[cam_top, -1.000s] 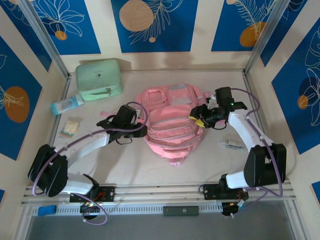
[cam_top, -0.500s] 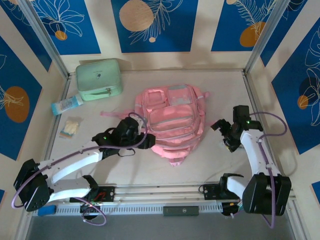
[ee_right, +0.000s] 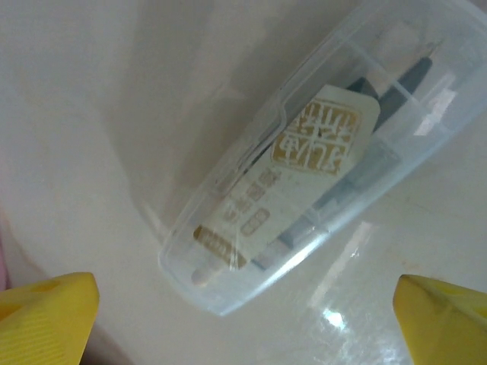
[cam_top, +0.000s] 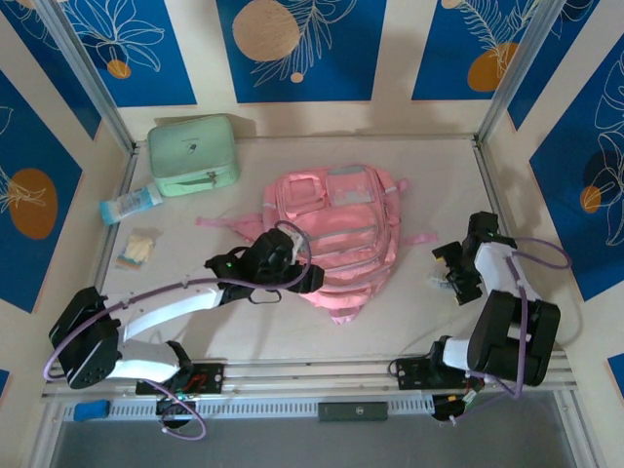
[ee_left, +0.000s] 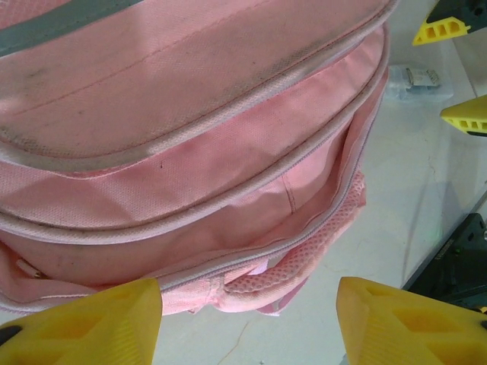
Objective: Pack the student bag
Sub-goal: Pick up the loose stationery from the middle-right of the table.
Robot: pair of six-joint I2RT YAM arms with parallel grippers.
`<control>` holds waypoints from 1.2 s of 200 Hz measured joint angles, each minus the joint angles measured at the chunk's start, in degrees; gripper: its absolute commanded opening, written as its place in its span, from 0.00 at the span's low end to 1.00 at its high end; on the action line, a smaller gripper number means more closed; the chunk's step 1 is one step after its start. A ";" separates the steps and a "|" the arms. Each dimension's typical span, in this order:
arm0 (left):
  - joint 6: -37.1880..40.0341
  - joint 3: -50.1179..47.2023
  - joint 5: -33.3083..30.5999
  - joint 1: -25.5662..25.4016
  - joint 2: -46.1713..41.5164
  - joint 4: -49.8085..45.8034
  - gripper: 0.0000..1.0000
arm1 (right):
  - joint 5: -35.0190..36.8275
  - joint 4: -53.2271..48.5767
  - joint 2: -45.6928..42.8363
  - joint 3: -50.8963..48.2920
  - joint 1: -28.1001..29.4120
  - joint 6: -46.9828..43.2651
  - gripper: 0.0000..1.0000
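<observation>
Right fingers (ee_right: 47, 306) apart over clear case (ee_right: 251, 220); gold label (ee_right: 319, 139) possibly Chinese.

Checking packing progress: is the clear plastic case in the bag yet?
Out. The clear plastic case lies on the table beside the student bag, below the right gripper.

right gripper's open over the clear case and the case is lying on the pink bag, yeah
No, the case lies on the table, not the bag. The right wrist view shows it on the bare surface under the open right gripper.
</observation>
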 measured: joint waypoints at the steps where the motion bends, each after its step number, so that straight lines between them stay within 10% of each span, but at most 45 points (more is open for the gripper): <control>1: 0.04 0.02 0.00 0.00 0.09 0.00 0.63 | 0.04 0.00 0.13 0.04 0.00 0.02 0.99; 132: 0.39 1.81 -1.77 0.00 2.51 -0.46 0.69 | 4.46 0.92 19.50 14.01 7.72 -7.32 0.52; 240: 1.53 2.36 -3.26 0.00 2.36 -1.95 0.72 | 6.49 -3.45 17.57 12.76 4.26 -12.11 0.73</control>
